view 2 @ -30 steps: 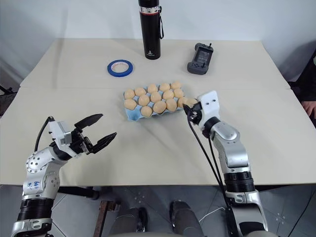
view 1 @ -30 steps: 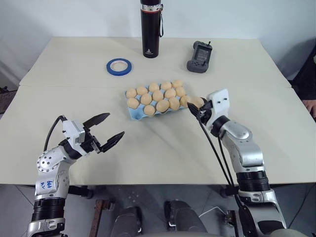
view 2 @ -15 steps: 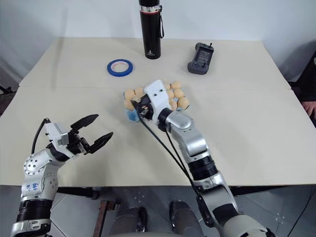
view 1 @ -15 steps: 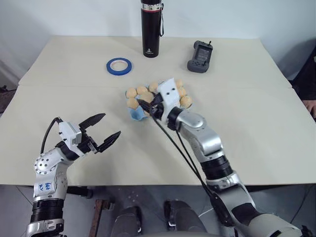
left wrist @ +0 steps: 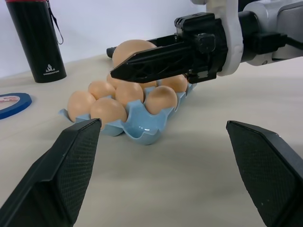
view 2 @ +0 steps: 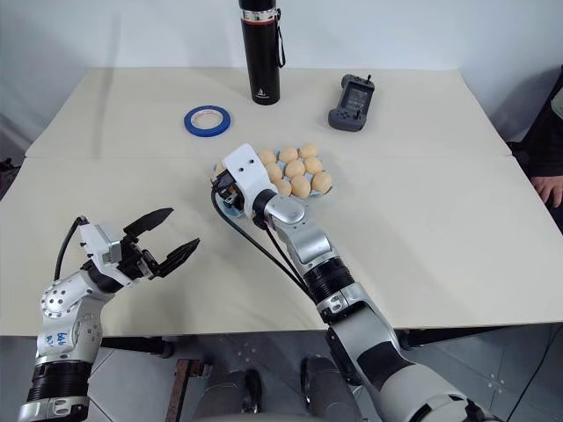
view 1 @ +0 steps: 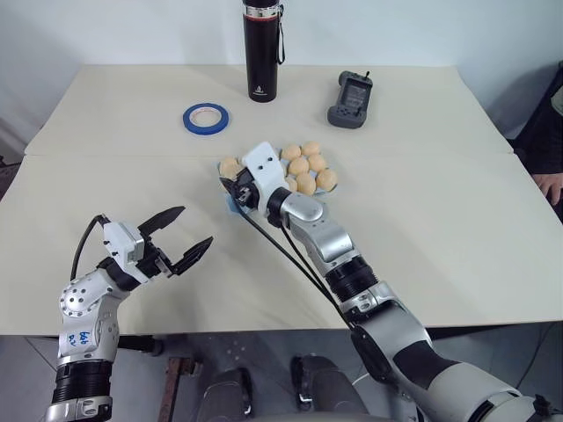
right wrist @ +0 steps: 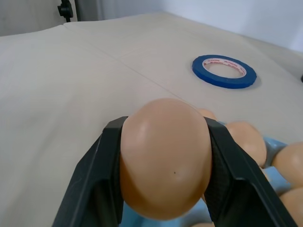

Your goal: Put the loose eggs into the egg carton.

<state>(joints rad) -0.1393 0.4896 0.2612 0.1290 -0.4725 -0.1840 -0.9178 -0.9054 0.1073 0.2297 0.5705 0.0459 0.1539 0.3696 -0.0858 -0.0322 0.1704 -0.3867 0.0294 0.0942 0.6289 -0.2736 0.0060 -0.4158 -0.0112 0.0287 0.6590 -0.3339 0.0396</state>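
Right wrist view: right hand (right wrist: pixel 163 189), clamped on egg (right wrist: pixel 165 156), has swung over carton (left wrist: pixel 142 130); left hand (view 1: pixel 180 239) apart.

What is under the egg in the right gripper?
The right gripper is shut on an egg, held above the near-left end of the egg carton. One empty blue cup shows there beside filled ones. The cup directly below is covered by the egg and fingers.

Table (view 1: pixel 457 237) — cream top, a seam running across it. Directly on it: black flask (view 1: pixel 262 51), upright at the far edge; dark handheld device (view 1: pixel 348 88) beside it; blue tape ring (view 1: pixel 206 117), lying flat; light-blue egg carton (left wrist: pixel 142 130) — mid-table, holding eggs.
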